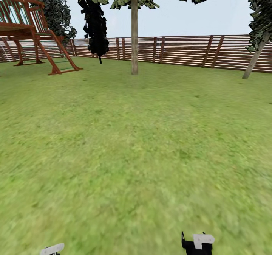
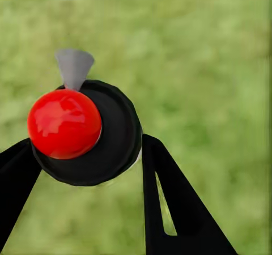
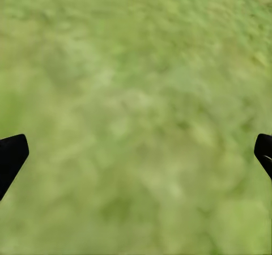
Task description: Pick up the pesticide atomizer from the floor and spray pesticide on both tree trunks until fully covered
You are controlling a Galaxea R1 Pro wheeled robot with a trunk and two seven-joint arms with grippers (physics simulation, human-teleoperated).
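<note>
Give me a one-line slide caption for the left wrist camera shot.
Left gripper clasping the pesticide atomizer, its red ball top and grey nozzle facing the camera, above blurred green grass.

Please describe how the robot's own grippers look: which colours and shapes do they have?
Both grippers are black. The left gripper has flat, tapering jaws, one with a narrow slot cut through it. Of the right gripper, two dark tips show. In the head view, pale grey-white blocks sit on the black arm ends.

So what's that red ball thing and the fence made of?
The red ball on the pesticide atomizer looks like shiny plastic, since bright highlights sit on its smooth surface; the black body seems matte plastic. It sits between the left gripper fingers. The fence looks like brown wood, built of thin horizontal slats with upright posts. These are simulator renders, so both are guesses.
</note>
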